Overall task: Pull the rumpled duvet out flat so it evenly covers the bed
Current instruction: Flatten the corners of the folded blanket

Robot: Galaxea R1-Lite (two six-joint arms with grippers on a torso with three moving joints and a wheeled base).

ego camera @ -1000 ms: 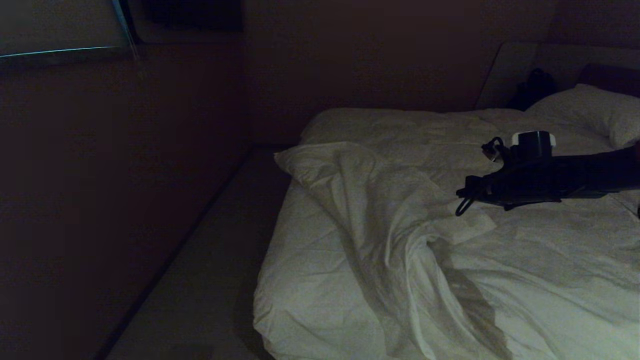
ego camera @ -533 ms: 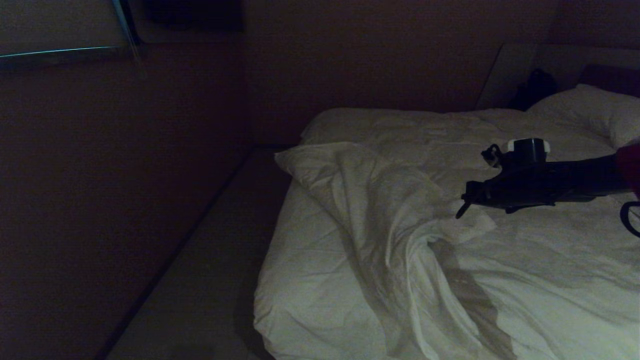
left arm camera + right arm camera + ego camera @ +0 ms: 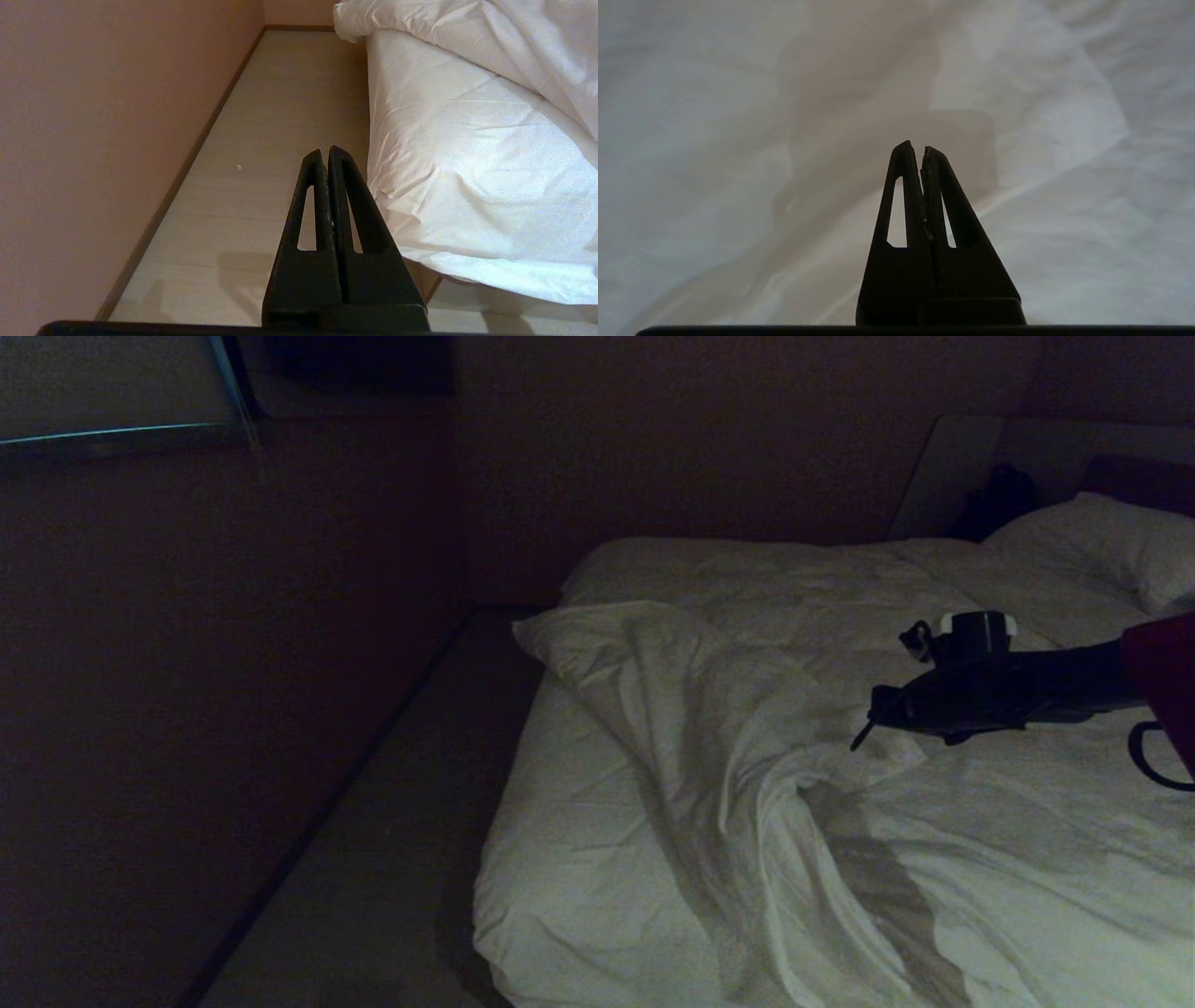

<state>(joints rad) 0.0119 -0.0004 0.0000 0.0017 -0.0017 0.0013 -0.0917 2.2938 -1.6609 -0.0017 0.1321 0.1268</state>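
Note:
The white duvet [image 3: 709, 709] lies bunched on the bed, with a thick fold running from its left corner down toward the foot. To the left of that fold the smooth mattress sheet [image 3: 579, 859] of the bed is bare. My right gripper [image 3: 864, 733] hovers over the middle of the duvet, shut and holding nothing. In the right wrist view its shut tips [image 3: 916, 147] point at creased duvet cloth [image 3: 1041, 93], casting a shadow there. My left gripper [image 3: 324, 151] is shut and empty, parked low beside the bed's sheet-covered corner [image 3: 467, 163].
A white pillow [image 3: 1102, 546] rests at the head, under the dark headboard [image 3: 1139, 476]. A dark object [image 3: 999, 499] stands beside it. A narrow strip of pale floor [image 3: 392, 840] runs between the bed and the wall [image 3: 233, 663] on the left.
My right arm has sunk a little toward the duvet, its gripper staying shut. The duvet and the left arm have not moved.

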